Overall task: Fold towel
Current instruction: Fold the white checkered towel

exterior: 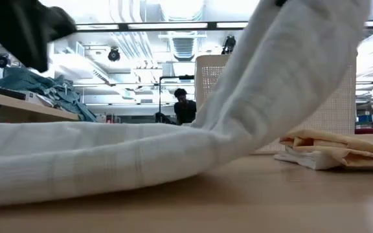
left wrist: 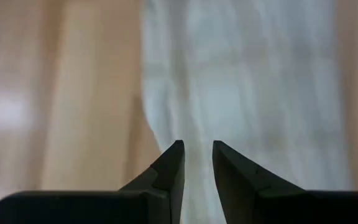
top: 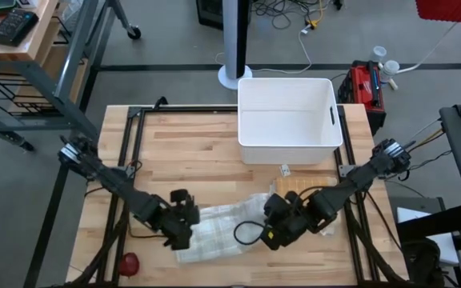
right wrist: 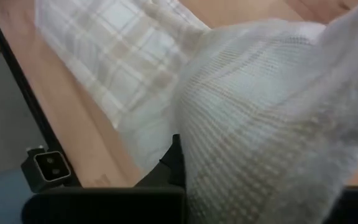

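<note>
Both arms were dark, slender and jointed, each with silvery fittings at its base end and thin black cables looping alongside, while the left gripper (left wrist: 197,163) showed two matte black wedge-shaped fingers (left wrist: 169,171) tapering to points from a broad black body.

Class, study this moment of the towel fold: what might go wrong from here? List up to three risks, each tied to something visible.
1. The right pincer is shut on the towel, lifting one end; bunched cloth may slip out or fold crooked.
2. The left pincer has a narrow gap over the towel edge, so it may miss the fabric.
3. A folded yellow cloth lies close behind; the lifted towel may drag it.
</note>
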`<state>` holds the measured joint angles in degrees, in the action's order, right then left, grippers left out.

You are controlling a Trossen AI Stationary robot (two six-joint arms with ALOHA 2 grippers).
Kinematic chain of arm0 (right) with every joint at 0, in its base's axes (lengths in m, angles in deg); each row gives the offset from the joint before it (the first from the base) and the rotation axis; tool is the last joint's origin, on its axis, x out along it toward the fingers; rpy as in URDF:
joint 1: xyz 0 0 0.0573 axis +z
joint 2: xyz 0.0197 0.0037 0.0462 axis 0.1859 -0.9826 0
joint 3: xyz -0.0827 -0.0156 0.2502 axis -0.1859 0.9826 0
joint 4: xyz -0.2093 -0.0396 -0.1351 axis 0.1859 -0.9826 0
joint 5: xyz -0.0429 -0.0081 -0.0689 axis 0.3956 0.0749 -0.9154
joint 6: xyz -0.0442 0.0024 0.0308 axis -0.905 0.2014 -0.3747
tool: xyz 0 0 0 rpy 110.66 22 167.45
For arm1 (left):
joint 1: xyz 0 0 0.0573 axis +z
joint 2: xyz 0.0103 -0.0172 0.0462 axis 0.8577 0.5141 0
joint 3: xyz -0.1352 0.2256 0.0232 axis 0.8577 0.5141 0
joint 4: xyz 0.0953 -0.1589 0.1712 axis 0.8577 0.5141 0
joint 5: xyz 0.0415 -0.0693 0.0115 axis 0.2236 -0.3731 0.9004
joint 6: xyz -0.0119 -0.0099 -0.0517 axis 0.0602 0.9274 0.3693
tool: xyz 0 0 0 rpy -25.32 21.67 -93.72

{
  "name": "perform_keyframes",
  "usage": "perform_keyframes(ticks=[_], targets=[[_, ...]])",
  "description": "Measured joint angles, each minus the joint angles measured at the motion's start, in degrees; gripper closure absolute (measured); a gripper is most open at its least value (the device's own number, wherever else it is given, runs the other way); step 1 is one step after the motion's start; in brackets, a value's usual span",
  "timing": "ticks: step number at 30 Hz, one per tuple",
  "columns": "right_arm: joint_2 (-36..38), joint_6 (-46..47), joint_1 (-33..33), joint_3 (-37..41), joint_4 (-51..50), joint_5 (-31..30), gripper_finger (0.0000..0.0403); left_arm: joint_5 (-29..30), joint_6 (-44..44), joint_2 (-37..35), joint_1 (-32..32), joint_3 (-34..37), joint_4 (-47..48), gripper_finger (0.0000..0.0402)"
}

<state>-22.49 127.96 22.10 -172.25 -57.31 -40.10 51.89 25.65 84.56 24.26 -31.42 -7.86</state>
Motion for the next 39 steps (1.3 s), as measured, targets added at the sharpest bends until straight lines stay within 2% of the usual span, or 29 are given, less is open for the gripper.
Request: perform_keyframes(ticks=[2,8,14,20,27,30,34,39], targets=[[0.0,-1.6,-1.2,-1.0,-0.2,1.0,0.0397,-1.7,1.3,-1.0,-2.1,0.0,1.5,0.0327],[-1.3,-5.6,-5.0,-2.5,0.4,3.5,0.0397,0.4,11.1,-2.7,-10.2,0.0,4.0,0.0328],[-7.6,-10.5,-8.0,-7.5,0.2,7.9,0.0398,0.3,23.5,-0.5,-19.3,1.3,3.6,0.0328],[-15.9,-15.0,-9.5,-17.3,-4.3,8.7,0.0398,0.3,34.9,4.1,-22.9,4.4,-0.1,0.0328],[-28.0,-20.9,-9.6,-34.3,-9.5,10.4,0.0398,0.9,37.0,8.9,-22.8,4.5,-0.7,0.0328],[-33.7,-23.3,-9.6,-41.7,-10.6,12.0,0.0399,3.7,38.8,9.9,-23.4,4.5,-0.8,0.0328],[-40.9,-25.6,-9.8,-51.9,-13.1,14.3,0.0399,10.7,43.5,10.0,-25.7,4.6,-0.6,0.0328],[-43.3,-25.6,-11.0,-50.8,-6.3,17.9,0.0391,14.6,51.1,10.1,-28.3,5.2,-0.7,0.0328]])
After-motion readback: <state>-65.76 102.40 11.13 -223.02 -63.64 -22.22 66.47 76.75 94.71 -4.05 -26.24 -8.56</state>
